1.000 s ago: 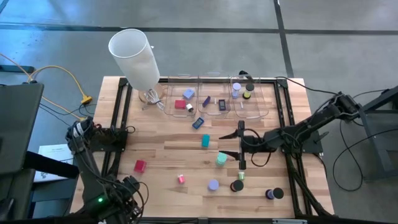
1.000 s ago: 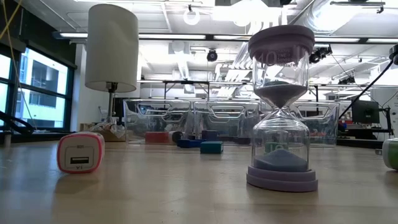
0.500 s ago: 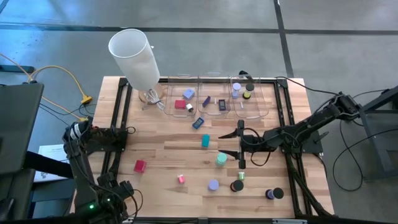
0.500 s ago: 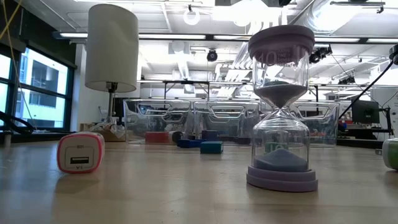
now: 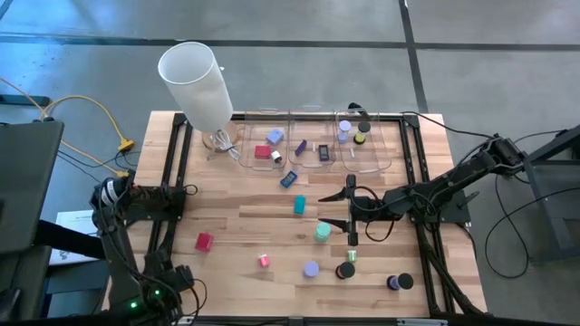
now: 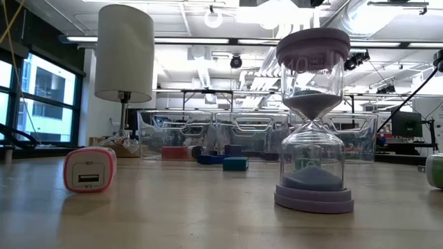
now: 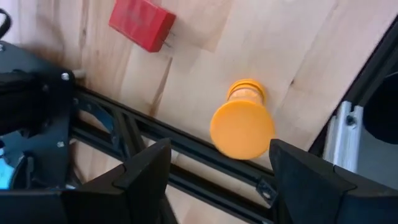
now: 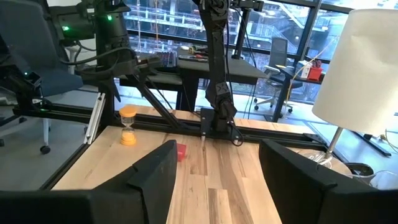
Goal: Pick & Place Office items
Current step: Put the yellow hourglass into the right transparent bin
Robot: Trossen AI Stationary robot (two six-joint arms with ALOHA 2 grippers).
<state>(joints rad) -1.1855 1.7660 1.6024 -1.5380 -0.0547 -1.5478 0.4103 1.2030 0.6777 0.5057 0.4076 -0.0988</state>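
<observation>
My left gripper (image 7: 217, 169) hangs open, pointing down, over the table's near left corner. An orange hourglass (image 7: 242, 127) stands upright on its base just below and beyond its fingertips, untouched; the left arm (image 5: 159, 288) hides it in the high view. A red block (image 7: 142, 23) lies farther in on the wood. My right gripper (image 5: 351, 210) is held level above mid-table, open and empty. Loose items stand or lie around it: a teal piece (image 5: 299, 206), a pink block (image 5: 264, 261), a lavender hourglass (image 6: 313, 117) and a black disc (image 5: 345, 271).
Clear bins (image 5: 313, 145) holding several items line the far edge. A tall white lamp shade (image 5: 195, 81) stands at the far left. Black frame rails (image 7: 186, 155) run along the table's sides close to the orange hourglass. A pink block (image 6: 88, 169) stands near the low camera.
My left gripper has drifted toward the table's left edge and a little down. My right gripper and the items on the table have kept still.
</observation>
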